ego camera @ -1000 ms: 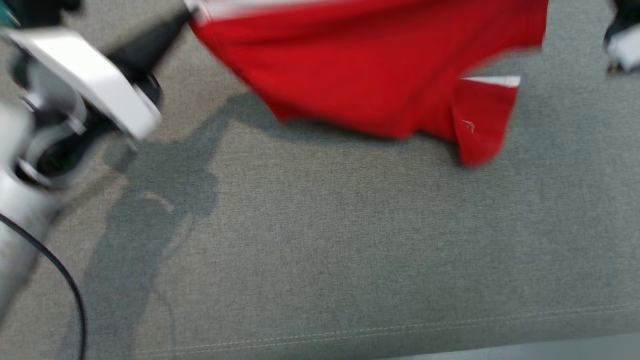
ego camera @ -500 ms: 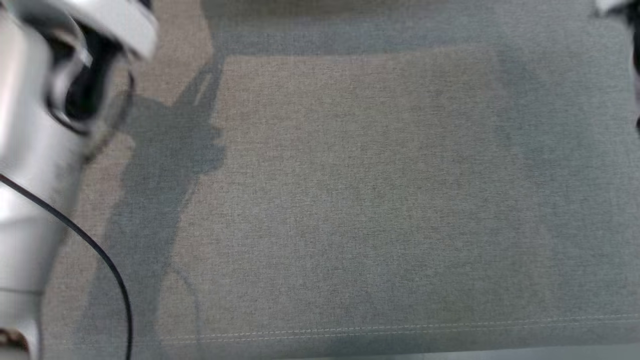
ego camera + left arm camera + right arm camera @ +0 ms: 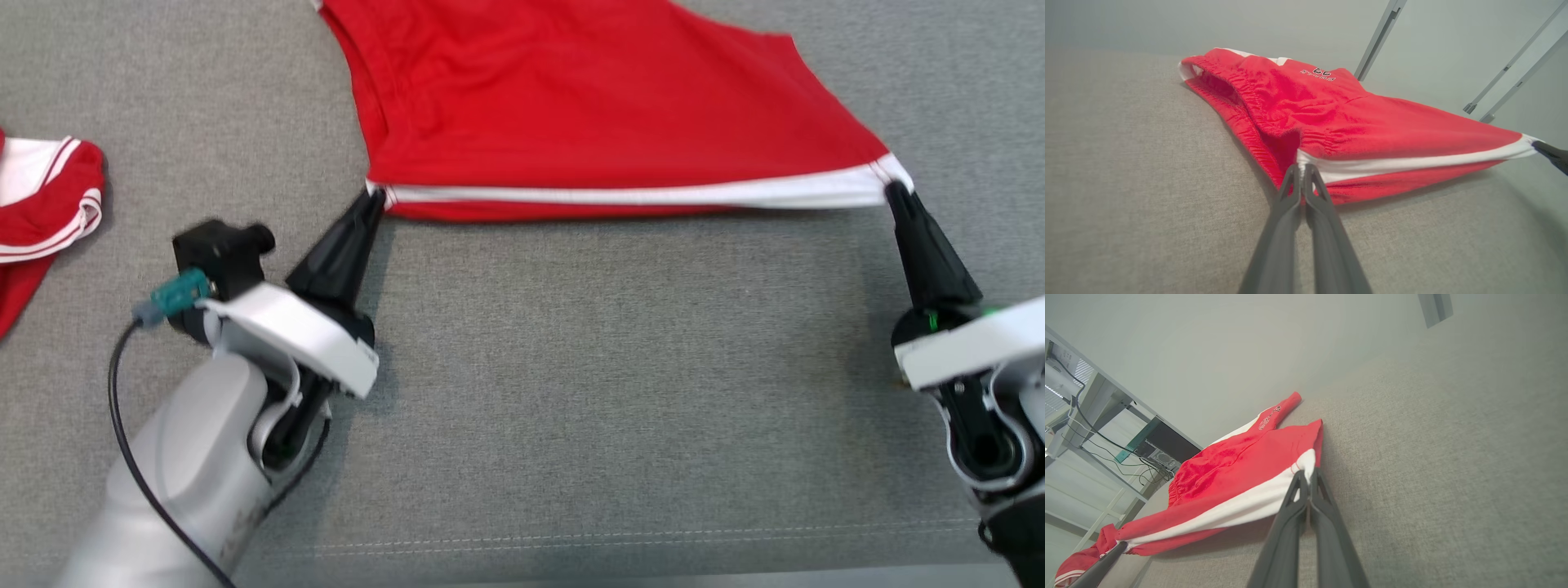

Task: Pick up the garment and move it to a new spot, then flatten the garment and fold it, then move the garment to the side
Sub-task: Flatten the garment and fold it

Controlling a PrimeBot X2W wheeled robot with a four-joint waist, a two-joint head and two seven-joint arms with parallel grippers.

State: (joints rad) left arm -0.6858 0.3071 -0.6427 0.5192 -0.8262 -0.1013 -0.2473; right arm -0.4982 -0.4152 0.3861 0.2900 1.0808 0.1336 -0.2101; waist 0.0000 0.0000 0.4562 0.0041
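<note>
- The grey cloth-covered tabletop (image 3: 571, 392) took up most of the head view, with a stitched seam along its near edge.
- The garment (image 3: 588, 106), a pair of red shorts, lay across the far half of the tabletop. Its elastic waist was on the left and one side edge was drawn toward the robot.
- A second red and white piece (image 3: 41, 204) lay bunched at the far left, well apart. It may have been another pair of shorts, but too little of it showed to be sure.
- The left hand (image 3: 375, 198) was pressed together, pinching the waist end of that side edge, with its fingers low over the cloth cover.
- The right hand (image 3: 892, 189) was likewise clamped on the opposite corner, well apart from the left.
- The white side stripe (image 3: 637, 196) ran straight and taut between the two hands, with a thin shadow beneath it. This wide, even pull looked meant to draw out the wrinkles, so I judged the flattening step under way and the fold not yet begun.
</note>
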